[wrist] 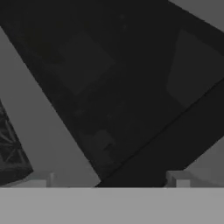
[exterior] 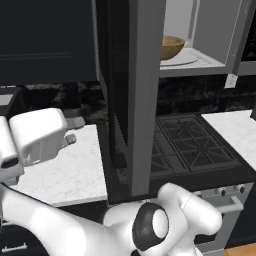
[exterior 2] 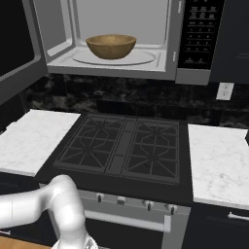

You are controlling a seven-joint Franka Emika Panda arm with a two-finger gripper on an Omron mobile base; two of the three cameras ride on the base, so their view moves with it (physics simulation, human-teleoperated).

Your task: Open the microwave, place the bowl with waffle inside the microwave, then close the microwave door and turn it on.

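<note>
Bowl (exterior 2: pixel 111 46) sits on the turntable; with jaws spread and empty, push the door (exterior: pixel 131 95) shut from its outer face.

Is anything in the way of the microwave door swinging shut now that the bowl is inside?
Nothing visible blocks it. The bowl sits well inside the microwave on the turntable, and the microwave door hangs wide open over the stove.
</note>
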